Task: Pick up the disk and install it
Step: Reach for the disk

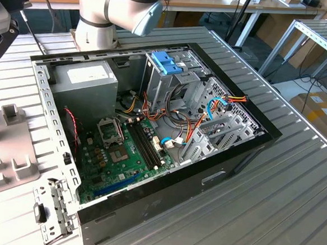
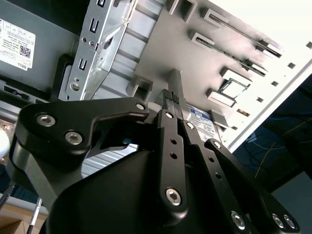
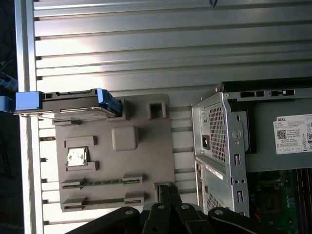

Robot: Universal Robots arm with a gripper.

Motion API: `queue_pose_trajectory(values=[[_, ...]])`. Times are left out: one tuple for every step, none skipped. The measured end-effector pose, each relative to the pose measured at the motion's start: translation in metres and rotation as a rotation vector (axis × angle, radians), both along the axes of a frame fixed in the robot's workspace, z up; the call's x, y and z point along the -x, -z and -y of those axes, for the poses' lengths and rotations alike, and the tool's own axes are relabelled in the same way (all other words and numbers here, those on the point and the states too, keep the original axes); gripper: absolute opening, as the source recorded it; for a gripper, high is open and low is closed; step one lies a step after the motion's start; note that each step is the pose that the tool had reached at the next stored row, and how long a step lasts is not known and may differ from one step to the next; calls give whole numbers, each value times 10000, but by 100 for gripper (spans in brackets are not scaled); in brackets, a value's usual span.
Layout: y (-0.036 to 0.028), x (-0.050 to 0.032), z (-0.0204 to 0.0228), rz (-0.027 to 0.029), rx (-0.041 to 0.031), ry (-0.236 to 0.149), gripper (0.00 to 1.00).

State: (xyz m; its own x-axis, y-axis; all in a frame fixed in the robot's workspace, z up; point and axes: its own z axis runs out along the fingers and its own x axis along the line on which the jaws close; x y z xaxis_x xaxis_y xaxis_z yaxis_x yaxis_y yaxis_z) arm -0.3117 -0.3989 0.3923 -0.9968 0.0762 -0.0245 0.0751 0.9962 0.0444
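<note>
- Currently the disk (image 3: 68, 103) stands on its edge in a slot of a grey holder plate (image 3: 146, 161), with a blue rail showing at each end of it.
- That slot is at the far end of the plate from the pincer (image 3: 168, 192), so the disk and the pincer are well apart and nothing touches the disk.
- In both wrist views the pincer (image 2: 171, 97) has its two black fingers drawn close together with nothing between them; it hangs over the near edge of the plate.
- Other sockets on the plate include a small square chip (image 3: 77, 157) and two long narrow slots.
- The plate lies flat on the ribbed metal tabletop (image 1: 281, 209), just beside an open computer case (image 1: 246, 145).
- Inside the case, in the exterior view, a grey power supply (image 1: 88, 81) sits in one corner, a green circuit board (image 1: 122, 153) covers the floor, and a light-blue latch (image 1: 166, 63) stands on top of the metal drive cage.
- Loose coloured cables (image 1: 194, 122) run between the board and the cage.
- The arm's grey base joint (image 1: 118, 10) stands behind the case.
</note>
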Motion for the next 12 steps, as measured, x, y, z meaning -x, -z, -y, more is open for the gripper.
queue_pose_trajectory(values=[[0,4,0,0,0,0,11],[0,9,0,-1,1,0,11],[0,14,0,-1,0,0,11],[1,25,0,-1,0,1,11],[1,35,0,0,0,0,11],[2,39,0,-1,0,0,11],[2,44,0,0,0,0,11],[2,52,0,0,0,1,11],[2,56,0,0,0,0,11],[3,64,0,-1,0,1,11],[3,71,0,-1,0,0,11],[3,77,0,-1,1,0,11]])
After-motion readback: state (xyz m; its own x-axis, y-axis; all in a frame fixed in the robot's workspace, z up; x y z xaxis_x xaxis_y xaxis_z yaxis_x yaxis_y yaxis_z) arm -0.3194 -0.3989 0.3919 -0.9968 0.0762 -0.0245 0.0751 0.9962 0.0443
